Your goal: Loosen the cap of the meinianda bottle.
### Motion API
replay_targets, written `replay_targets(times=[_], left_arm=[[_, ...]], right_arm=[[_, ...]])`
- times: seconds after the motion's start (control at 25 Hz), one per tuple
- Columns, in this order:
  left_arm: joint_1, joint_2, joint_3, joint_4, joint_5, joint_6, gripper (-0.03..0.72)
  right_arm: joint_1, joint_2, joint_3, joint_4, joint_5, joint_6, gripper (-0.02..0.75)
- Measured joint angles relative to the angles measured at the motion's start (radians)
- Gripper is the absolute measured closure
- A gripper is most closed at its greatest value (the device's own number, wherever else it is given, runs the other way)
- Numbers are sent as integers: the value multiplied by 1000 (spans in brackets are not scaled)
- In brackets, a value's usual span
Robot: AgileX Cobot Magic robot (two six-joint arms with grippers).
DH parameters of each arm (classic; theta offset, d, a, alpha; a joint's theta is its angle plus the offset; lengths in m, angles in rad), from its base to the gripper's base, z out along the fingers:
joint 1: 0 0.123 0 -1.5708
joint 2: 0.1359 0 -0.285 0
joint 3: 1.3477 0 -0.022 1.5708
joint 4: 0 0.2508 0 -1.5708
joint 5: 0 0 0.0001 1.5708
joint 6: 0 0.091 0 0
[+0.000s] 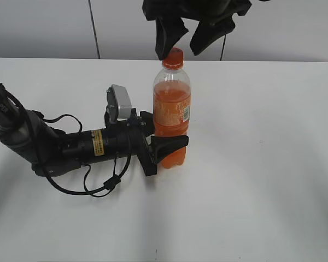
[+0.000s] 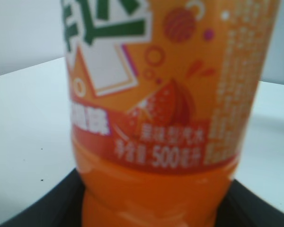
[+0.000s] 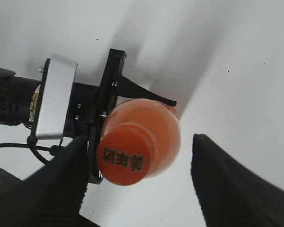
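- Left arm point(image 1: 71, 147), nearest the exterior camera: lies low along the table, wrist camera box on top.
- Left gripper point(image 1: 167, 144): fingers part-spread and clamped on the lower body of the bottle, one dark finger in front of it, the other behind; the left wrist view is filled by the label with finger edges at the bottom corners.
- Bottle point(image 1: 172, 112): one, upright on the white table point(image 1: 262, 191) near its middle, clear plastic, orange drink up to the shoulder, orange printed label band.
- Cap point(image 1: 174, 55): one, orange, dark lettering on top, seated on the neck above an orange ring.
- Right gripper point(image 1: 179, 34): hangs over the cap from above, fingers spread wide with one on each side of it; in the right wrist view the left finger point(image 3: 52, 184) sits just beside the cap, the other well clear. Nothing held.
- Progress, as judged: bottle steadied; cap not yet gripped; closing and twisting remain.
- Count: one bottle, one cap, two grippers, one table.
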Motion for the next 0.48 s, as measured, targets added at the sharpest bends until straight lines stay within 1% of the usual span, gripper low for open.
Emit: replay_targets(times=[0.24, 0.32, 0.4, 0.48], left_arm=[[0, 0, 0, 0, 0, 0, 293], [0, 0, 0, 0, 0, 0, 293], [0, 0, 0, 0, 0, 0, 293], [0, 0, 0, -1, 0, 0, 293]], right_arm=[[0, 18, 0, 2, 0, -13, 234], [0, 18, 0, 2, 0, -15, 253], [0, 18, 0, 4, 0, -20, 307], [0, 18, 0, 18, 0, -32, 405]])
